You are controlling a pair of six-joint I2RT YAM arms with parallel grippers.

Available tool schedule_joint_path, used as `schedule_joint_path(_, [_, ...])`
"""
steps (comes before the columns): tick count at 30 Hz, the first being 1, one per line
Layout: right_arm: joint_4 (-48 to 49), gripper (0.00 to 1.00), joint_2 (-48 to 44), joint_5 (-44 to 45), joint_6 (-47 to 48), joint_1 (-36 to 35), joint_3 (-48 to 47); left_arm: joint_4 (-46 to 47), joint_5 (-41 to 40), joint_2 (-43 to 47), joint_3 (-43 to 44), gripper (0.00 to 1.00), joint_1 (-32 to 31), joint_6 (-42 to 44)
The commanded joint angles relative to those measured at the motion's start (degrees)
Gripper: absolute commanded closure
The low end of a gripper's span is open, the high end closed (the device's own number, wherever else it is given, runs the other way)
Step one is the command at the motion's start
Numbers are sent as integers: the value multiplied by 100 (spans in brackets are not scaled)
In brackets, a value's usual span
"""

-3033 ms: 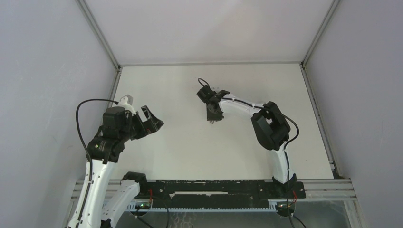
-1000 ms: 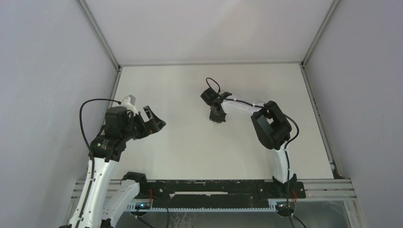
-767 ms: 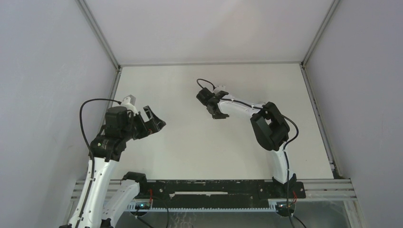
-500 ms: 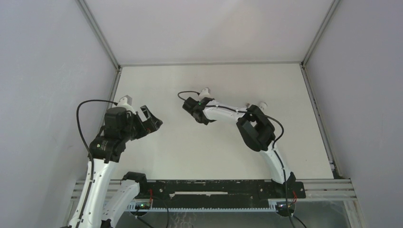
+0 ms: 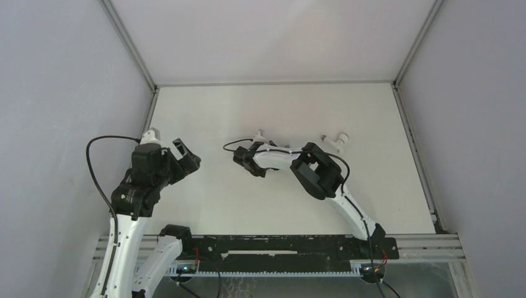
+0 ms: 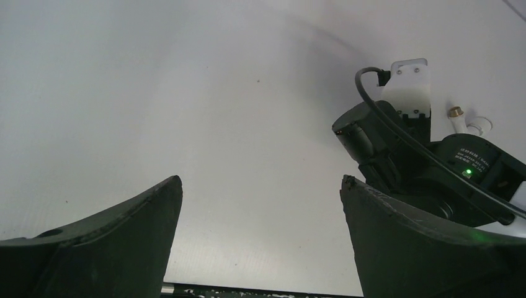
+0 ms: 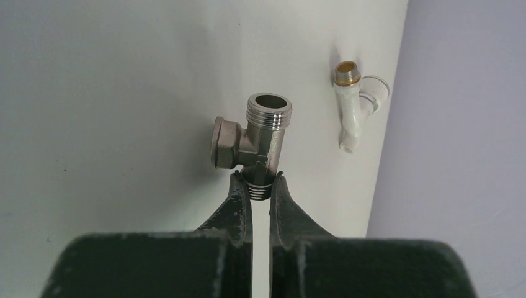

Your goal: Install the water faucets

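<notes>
The grey metal T-shaped fitting (image 7: 259,139) is clamped by its threaded lower end between my right gripper's (image 7: 260,180) fingertips and held above the table. In the top view that gripper (image 5: 244,163) reaches left across the table's middle, and the fitting is too small to make out there. The white plastic tap piece (image 7: 355,105), with a brass end, lies loose on the table (image 5: 338,141); it also shows in the left wrist view (image 6: 469,123). My left gripper (image 6: 260,184) is open wide and empty, a short way left of the right gripper (image 5: 188,162).
The white table (image 5: 248,205) is walled by grey panels (image 5: 62,93) on the left, back and right. The right arm's wrist and cable (image 6: 409,155) fill the right of the left wrist view. A black rail (image 5: 273,248) runs along the near edge.
My right arm has shifted left and turned the metal fitting, uncovering the white tap piece behind it. My left arm has drawn back a little to the left.
</notes>
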State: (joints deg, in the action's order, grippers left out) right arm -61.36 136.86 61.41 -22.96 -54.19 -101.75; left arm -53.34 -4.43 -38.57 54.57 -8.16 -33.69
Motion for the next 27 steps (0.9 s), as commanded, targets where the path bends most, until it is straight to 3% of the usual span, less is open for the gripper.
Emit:
schedule_joint_path(1, [-251,100,54,486,100,-109,-210,206,1,1,265,0,41,-102])
schedule_joint_path(11, [-370,92,261,568,120,-314,-401,330,186,-80,248,0,43,-85])
schedule_joint_path(13, [-356,86,284,539,132,-352,-408,342,209,-81,237,0,42,-76])
schedule_joint_path(15, [-318,70,295,445,172,-372,-414,357,235,-99,230,0,43,-85])
schedule_joint_path(16, [-301,68,297,405,180,-379,-421,363,246,-106,228,0,42,-86])
schedule_joint_path(27, [-192,65,87,230,199,-390,-421,406,318,-105,224,0,43,-85])
